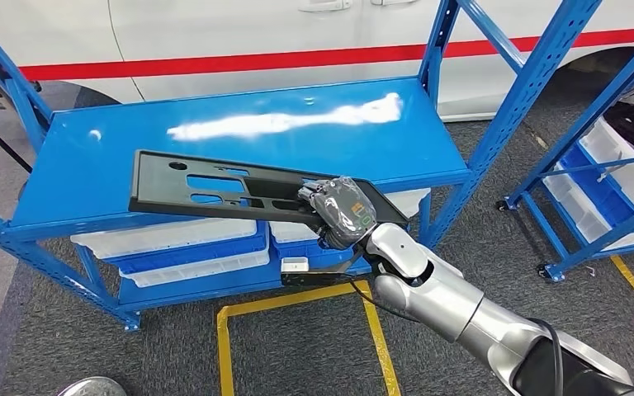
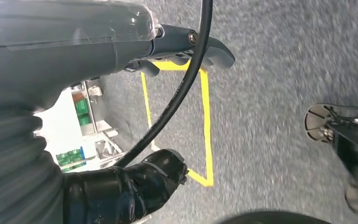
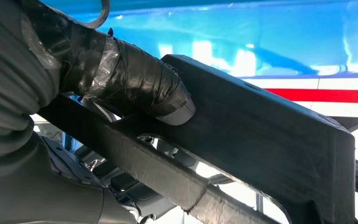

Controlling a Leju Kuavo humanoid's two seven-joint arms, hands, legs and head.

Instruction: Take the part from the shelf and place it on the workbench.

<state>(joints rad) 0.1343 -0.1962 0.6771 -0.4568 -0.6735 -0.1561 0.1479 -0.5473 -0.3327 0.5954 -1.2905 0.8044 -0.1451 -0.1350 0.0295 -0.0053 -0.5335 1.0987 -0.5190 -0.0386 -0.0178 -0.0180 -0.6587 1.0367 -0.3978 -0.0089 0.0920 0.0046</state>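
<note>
Blue shelf [image 1: 239, 136] ahead of us, white car behind it. Our right hand [image 1: 340, 213] grips the flat black part [image 1: 215, 188] at one end, holding it above the shelf's front edge. Our left hand [image 2: 168, 51] hangs over the floor, its grip unclear.

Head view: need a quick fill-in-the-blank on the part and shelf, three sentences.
1. The black part is held by the robot's ____ robot hand.
2. The shelf under the part is painted ____.
3. The floor lines in front of the shelf are ____.

Missing words: right; blue; yellow
</note>
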